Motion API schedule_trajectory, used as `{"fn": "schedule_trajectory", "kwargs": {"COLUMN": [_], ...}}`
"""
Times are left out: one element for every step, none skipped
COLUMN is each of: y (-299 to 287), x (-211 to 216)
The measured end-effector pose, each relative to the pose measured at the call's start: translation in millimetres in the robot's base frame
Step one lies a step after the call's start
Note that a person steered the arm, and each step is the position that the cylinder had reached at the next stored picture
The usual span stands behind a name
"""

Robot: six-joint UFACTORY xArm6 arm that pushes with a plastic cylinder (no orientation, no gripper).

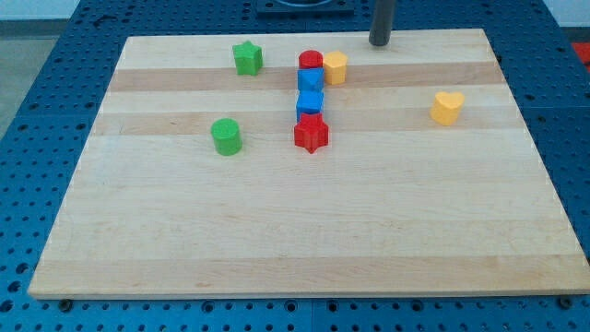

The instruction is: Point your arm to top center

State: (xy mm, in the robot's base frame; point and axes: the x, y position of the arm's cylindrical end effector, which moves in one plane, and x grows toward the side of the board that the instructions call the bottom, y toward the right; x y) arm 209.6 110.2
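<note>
Your rigid rod has no jaws to open or shut, nothing needs grasping, and my tip (380, 42) sits at the board's (277, 240) top edge, just right of the yellow block (335, 67).

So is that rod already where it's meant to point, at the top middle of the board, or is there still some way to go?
Nearly there, I'd judge. Done: my tip sits at the wooden board's top edge, touching no block. In hand: it stands a little to the view's right of centre, up and right of the yellow block and the red cylinder. Left: probably a short slide toward the view's left along that edge.
</note>
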Motion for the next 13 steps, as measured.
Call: {"fn": "schedule_trajectory", "kwargs": {"y": [-18,-19,-20,-25,-26,-26,-26,-26,-30,-50,-62,-62,-62], "x": [-10,-12,-17,-17,-18,-17,-18,-13,-11,-11,-11,-11,-12]}}
